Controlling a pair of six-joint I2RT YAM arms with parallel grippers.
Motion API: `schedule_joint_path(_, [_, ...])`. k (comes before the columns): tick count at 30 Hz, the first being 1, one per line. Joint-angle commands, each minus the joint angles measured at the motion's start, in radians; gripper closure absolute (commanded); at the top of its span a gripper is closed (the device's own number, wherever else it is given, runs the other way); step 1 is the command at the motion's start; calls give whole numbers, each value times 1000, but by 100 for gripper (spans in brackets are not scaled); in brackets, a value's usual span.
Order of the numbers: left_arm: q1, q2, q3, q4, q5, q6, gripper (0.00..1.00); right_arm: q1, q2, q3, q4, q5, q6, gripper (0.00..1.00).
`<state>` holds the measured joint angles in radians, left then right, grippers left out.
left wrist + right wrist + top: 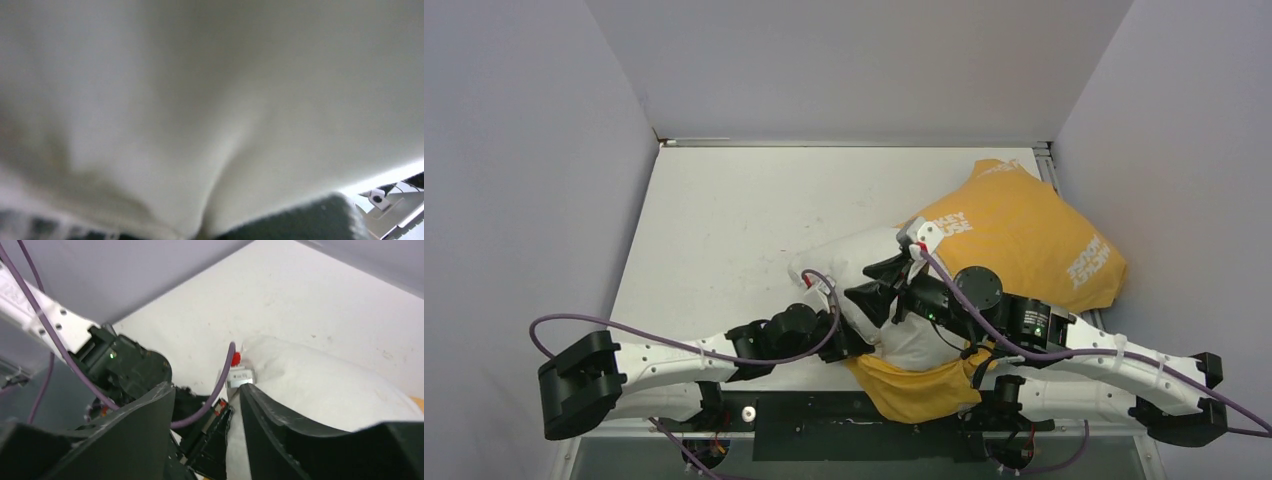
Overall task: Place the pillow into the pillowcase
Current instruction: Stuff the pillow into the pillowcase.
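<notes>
Pillow: one off-white pillow (849, 255), pinched at its near left end by the left gripper (856, 335); it lies right of the table's middle.
Left gripper: pressed together on a fold of the pillow; in the left wrist view creased pale fabric (210, 100) fills the frame above one dark finger (310, 220).
Right gripper: spread (206, 405), both fingers apart, one finger beside the pillow's bare end (325, 385); from above it sits over the pillow (874, 290), close to the left gripper.
Pillowcase: one, orange-yellow face up (1024, 240), three white "Mickey Mouse" prints showing; it covers the pillow's far right part, and an orange flap lies under the near end.
Cables: two purple ones, one along each arm.
Table: one white table (744, 220) under it all.
</notes>
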<state>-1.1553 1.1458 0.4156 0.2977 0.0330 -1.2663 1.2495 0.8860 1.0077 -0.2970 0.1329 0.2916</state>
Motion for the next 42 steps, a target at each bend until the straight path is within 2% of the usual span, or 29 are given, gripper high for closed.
schedule_joint_path(1, [-6, -94, -11, -71, -84, 8, 100, -25, 146, 113, 22, 60, -49, 58])
schedule_joint_path(3, [-7, -122, -27, -101, -116, -4, 100, -91, 247, 167, -5, 4, -23, 67])
schedule_joint_path(5, [-6, -148, -46, -120, -147, -17, 100, -191, 339, 190, 1, -155, 19, 72])
schedule_joint_path(7, [-6, -176, -67, -123, -168, -33, 100, -239, 404, 192, 36, -225, 64, 77])
schedule_joint_path(10, [-6, -228, -92, -154, -208, -54, 100, -274, 493, 209, 25, -240, 107, 85])
schedule_joint_path(16, [0, -358, -139, -208, -291, -80, 100, -321, 635, 221, -15, -270, 129, 90])
schedule_joint_path(18, [12, -391, -142, -255, -310, -80, 100, -320, 720, 284, -121, -211, 87, 94])
schedule_joint_path(21, [47, -436, -142, -341, -328, -91, 100, -330, 797, 325, -276, 16, 66, 95])
schedule_joint_path(23, [87, -466, -142, -376, -314, -86, 100, -365, 816, 323, -338, 128, 55, 95])
schedule_joint_path(26, [138, -500, -144, -425, -279, -69, 100, -457, 843, 311, -418, 216, 33, 95])
schedule_joint_path(30, [228, -545, -121, -532, -250, -21, 100, -617, 829, 254, -449, 246, 5, 95])
schedule_joint_path(33, [280, -548, -81, -636, -268, 31, 100, -687, 779, 225, -453, 269, -20, 95])
schedule_joint_path(39, [339, -420, 43, -791, -368, 94, 100, -697, 746, 232, -503, 287, -30, 95])
schedule_joint_path(42, [358, -328, 99, -820, -367, 142, 100, -707, 737, 213, -505, 308, -20, 95])
